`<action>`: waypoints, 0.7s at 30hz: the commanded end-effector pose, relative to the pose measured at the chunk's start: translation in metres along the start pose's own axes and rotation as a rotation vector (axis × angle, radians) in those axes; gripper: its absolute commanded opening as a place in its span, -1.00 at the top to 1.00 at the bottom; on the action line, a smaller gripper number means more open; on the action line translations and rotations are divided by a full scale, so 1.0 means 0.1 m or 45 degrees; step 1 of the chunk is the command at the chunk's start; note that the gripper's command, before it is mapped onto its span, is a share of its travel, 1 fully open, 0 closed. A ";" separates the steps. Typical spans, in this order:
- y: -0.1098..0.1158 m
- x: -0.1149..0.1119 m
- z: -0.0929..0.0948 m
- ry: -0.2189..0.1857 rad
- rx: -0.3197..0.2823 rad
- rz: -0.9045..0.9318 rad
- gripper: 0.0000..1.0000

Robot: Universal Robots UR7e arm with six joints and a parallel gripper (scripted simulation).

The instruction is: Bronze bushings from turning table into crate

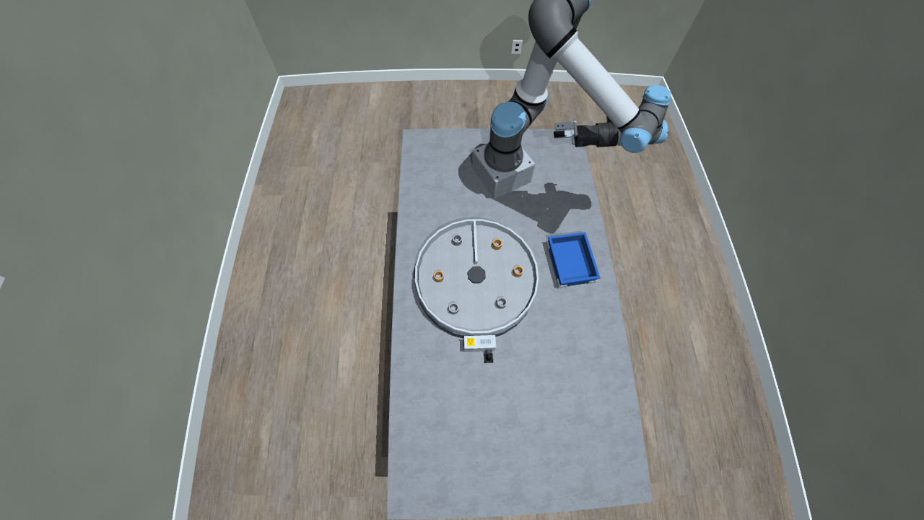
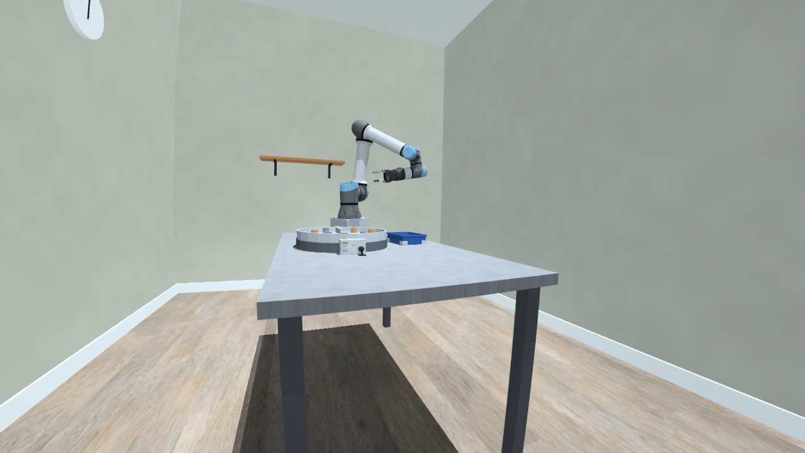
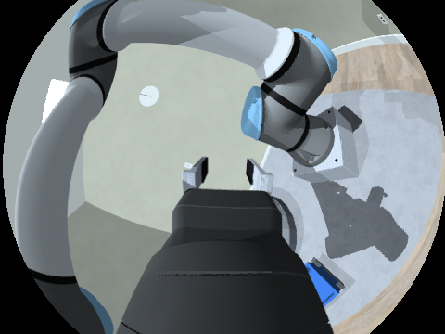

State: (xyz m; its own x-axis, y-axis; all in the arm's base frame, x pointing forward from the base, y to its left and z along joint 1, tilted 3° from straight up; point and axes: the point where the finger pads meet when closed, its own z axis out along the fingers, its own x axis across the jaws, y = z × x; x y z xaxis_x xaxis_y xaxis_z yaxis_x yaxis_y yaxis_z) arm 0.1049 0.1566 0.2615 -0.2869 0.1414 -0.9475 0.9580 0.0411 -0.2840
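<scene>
The turning table point(image 1: 478, 318) point(image 2: 315, 237) is a round, rimmed disc. On it, one bronze bushing point(image 1: 497, 247) is at the upper right, another bronze bushing point(image 1: 517, 274) at the right and a third bronze bushing point(image 1: 438, 279) at the left. One steel bushing point(image 1: 456, 243) is at the upper left, another steel bushing point(image 1: 501, 305) at the lower right and a third steel bushing point(image 1: 452, 311) at the lower left. The blue crate point(image 1: 573, 258) point(image 2: 407, 240) point(image 3: 322, 285) beside it is empty. My gripper point(image 1: 556, 130) point(image 2: 375, 176) point(image 3: 227, 165) is open and empty, high up and far from the bushings, pointing sideways.
A thin upright divider point(image 1: 475, 242) runs inward from the turning table's back rim towards the dark hub point(image 1: 476, 274). A white box point(image 1: 486, 342) point(image 2: 346, 248) and a small black post point(image 1: 488, 357) stand at its front. The robot's base point(image 1: 513, 178) is behind it.
</scene>
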 end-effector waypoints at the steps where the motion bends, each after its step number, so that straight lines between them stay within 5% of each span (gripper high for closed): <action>1: 0.00 0.00 0.00 0.001 0.000 0.000 -1.00; 17: 0.00 0.00 0.00 0.001 0.000 0.000 -1.00; 21: 0.40 -0.17 0.09 0.001 0.000 0.000 -1.00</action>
State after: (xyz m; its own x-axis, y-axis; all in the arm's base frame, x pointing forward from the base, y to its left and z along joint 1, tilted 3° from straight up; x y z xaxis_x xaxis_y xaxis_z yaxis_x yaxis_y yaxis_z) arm 0.1161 0.1540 0.2627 -0.2876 0.1405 -0.9474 0.9577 0.0414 -0.2846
